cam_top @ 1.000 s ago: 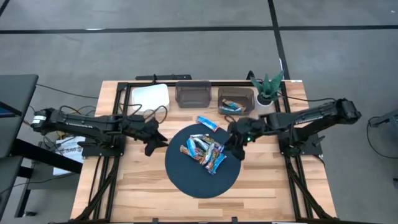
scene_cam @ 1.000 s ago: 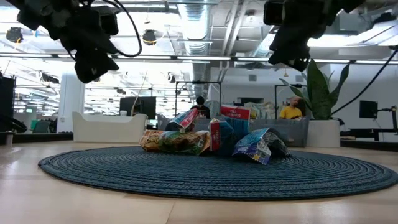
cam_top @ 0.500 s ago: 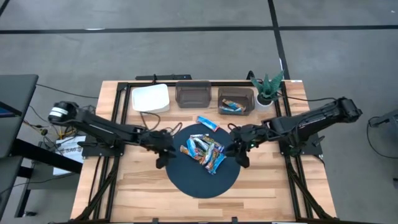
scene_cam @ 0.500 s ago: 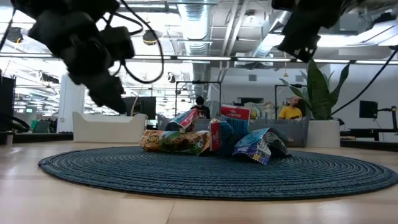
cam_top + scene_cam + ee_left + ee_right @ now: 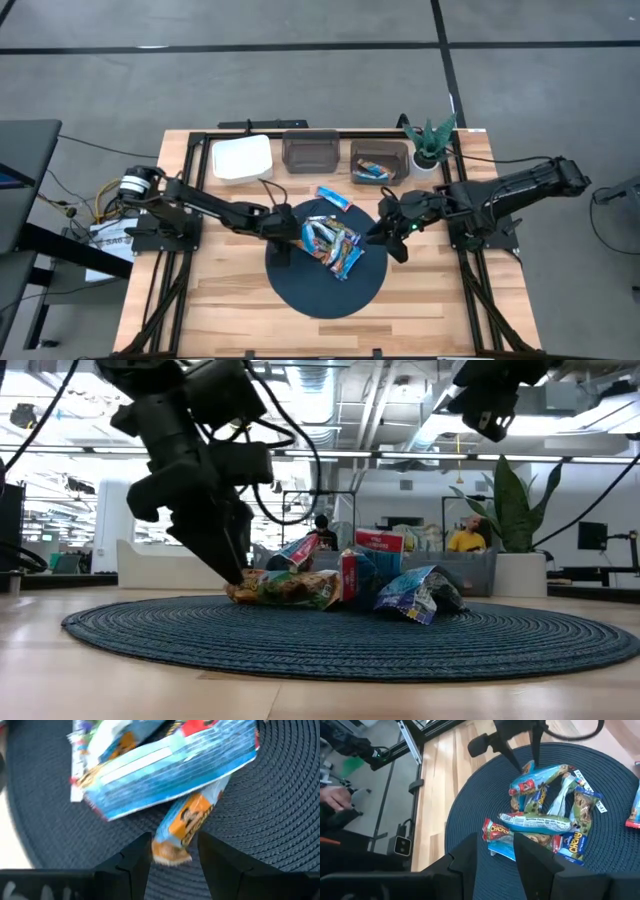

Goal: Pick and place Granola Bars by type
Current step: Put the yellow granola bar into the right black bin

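Left gripper (image 5: 283,243), high view: lowered to the left edge of the pile of Granola Bars (image 5: 327,242) on the round dark woven mat (image 5: 325,292). In the left wrist view its two dark fingers (image 5: 131,861) stand apart, parted on either side of the end of an orange-brown bar (image 5: 186,826); they are not closed on it and hold nothing. A broad blue bar (image 5: 170,767) lies across the orange-brown one. In the low view the left gripper (image 5: 228,565) reaches down to the mat's surface, just beside the near end of the pile (image 5: 340,582).

Right gripper (image 5: 390,238), high view: raised over the right edge of the mat, near the pile but apart from it. In the right wrist view its fingers (image 5: 468,851) are spread and empty, with the heap of bars (image 5: 546,817) and the left arm's gripper (image 5: 512,755) beyond them.

Surroundings, high view: one blue bar (image 5: 335,198) lies alone at the mat's far rim. Along the far side of the wooden desk (image 5: 220,310) stand a white bin (image 5: 242,157), an empty brown bin (image 5: 310,150), and a second brown bin (image 5: 380,152) containing a few bars (image 5: 373,171). A small potted plant (image 5: 430,140) stands at the far right corner.
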Available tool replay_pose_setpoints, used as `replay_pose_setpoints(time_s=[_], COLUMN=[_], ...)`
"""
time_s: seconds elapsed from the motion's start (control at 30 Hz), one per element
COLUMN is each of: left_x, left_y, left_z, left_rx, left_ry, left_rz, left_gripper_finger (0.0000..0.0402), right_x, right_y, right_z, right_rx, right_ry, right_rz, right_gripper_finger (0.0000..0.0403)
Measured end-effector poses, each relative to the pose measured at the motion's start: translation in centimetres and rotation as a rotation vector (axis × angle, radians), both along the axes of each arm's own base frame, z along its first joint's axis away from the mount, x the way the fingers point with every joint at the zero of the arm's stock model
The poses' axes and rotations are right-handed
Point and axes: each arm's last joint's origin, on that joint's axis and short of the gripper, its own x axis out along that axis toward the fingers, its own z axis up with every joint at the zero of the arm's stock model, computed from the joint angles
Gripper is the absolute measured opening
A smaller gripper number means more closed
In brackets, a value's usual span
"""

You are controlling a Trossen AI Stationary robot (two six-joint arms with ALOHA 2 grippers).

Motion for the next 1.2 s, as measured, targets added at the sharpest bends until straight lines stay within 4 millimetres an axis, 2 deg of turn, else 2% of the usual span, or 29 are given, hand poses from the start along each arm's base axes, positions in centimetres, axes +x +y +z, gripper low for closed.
replay_pose_setpoints(time_s=[0.17, 0.63, 0.73, 1.0, 1.2], left_x=[0.87, 0.63, 0.55, 0.47, 0.39], left_y=[-0.1, -0.32, -0.31, -0.46, -0.56], left_z=[0.21, 0.08, 0.02, 0.0, 0.07], left_rx=[0.025, -0.049, -0.057, -0.118, -0.227], left_ry=[0.005, 0.036, 0.047, 0.059, 0.077], left_rz=[-0.043, -0.072, -0.055, -0.049, 0.024], left_gripper_finger=[0.0153, 0.0151, 0.0133, 0.0036, 0.0035], right_x=[-0.15, -0.23, -0.23, -0.23, -0.23], right_y=[-0.03, -0.06, -0.06, -0.06, -0.06], right_z=[-0.19, -0.31, -0.31, -0.31, -0.31], right_rx=[-0.006, -0.011, -0.011, -0.012, -0.012], right_ry=[0.025, 0.039, 0.039, 0.039, 0.039], right_rz=[0.0, -0.003, -0.003, -0.003, -0.003], right_gripper_finger=[0.0118, 0.0118, 0.0118, 0.0118, 0.0118])
